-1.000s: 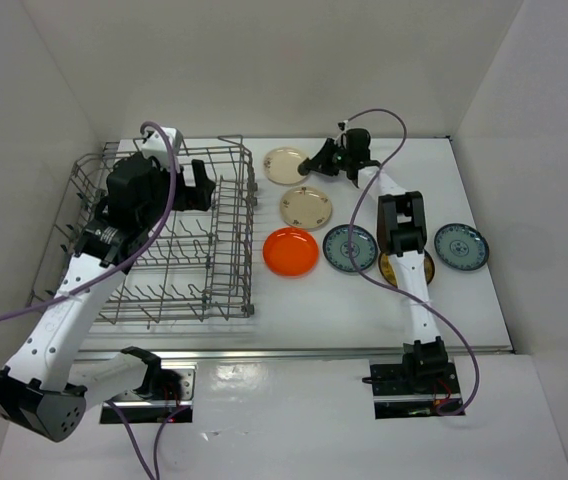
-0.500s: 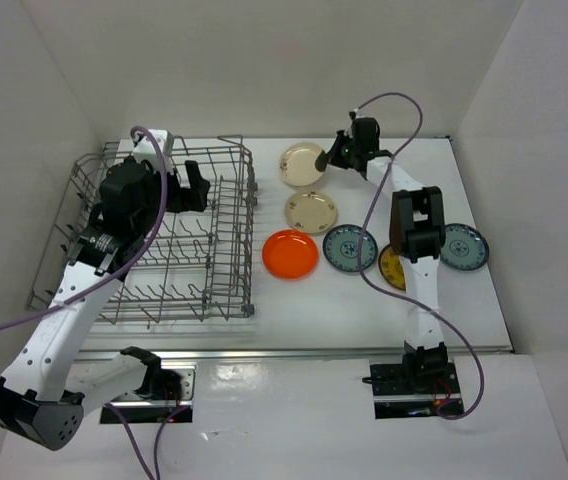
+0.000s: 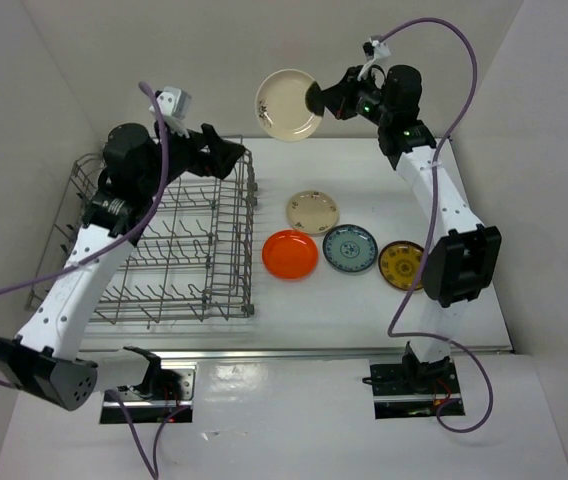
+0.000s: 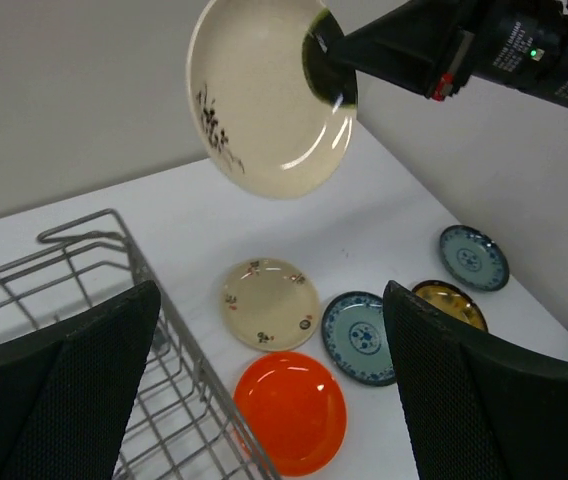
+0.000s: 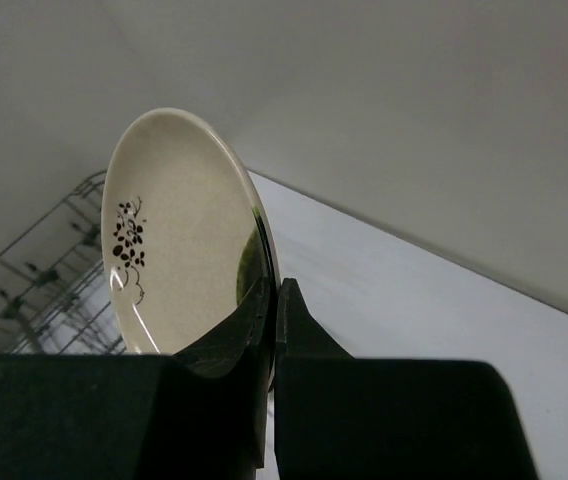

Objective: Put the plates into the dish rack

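Raised plate (image 3: 289, 104): cream, dark flower sprig. Others: cream plate (image 3: 312, 211), small marks; plain orange-red plate (image 3: 290, 253); blue-and-white patterned plate (image 3: 350, 247); yellow plate (image 3: 402, 265), dark pattern.

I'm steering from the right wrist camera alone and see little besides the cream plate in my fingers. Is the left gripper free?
Observer: Yes. The left gripper is open with nothing in it, above the far right corner of the dish rack.
Operator: Where does my plate hang?
Observer: The held plate is in the air, above the table, with the right gripper pinching its rim.
Operator: What lies on the table?
Observer: Five plates: a cream one, an orange one, a blue one, a yellow one and a second blue one, which only the left wrist camera shows.
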You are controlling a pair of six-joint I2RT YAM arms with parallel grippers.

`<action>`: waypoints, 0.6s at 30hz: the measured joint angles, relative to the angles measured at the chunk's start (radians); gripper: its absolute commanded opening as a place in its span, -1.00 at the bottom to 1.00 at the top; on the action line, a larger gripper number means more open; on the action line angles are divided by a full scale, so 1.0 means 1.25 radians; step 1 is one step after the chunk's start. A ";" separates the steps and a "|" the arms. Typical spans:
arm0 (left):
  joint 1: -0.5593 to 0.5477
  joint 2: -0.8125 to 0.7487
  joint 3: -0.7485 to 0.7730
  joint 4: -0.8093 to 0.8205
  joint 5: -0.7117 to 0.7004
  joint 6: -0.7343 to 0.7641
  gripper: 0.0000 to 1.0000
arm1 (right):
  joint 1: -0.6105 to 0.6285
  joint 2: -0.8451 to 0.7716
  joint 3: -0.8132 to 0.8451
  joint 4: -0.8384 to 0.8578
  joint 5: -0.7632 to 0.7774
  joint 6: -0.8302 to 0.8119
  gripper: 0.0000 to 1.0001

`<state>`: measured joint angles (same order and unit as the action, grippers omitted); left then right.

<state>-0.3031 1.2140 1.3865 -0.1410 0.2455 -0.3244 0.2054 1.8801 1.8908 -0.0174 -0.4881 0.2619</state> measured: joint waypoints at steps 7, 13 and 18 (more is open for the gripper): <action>0.016 0.112 0.048 0.051 0.089 -0.023 0.92 | 0.020 -0.117 -0.126 0.024 -0.136 -0.007 -1.00; 0.038 0.141 0.049 0.056 0.139 -0.040 0.76 | 0.045 -0.147 -0.181 0.025 -0.193 -0.008 -1.00; 0.044 0.154 0.054 0.071 0.194 -0.058 0.47 | 0.067 -0.163 -0.183 0.029 -0.251 -0.007 -1.00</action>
<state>-0.2481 1.4067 1.4544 -0.0517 0.4881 -0.3969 0.2893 1.6760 1.6619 0.0185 -0.8024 0.2527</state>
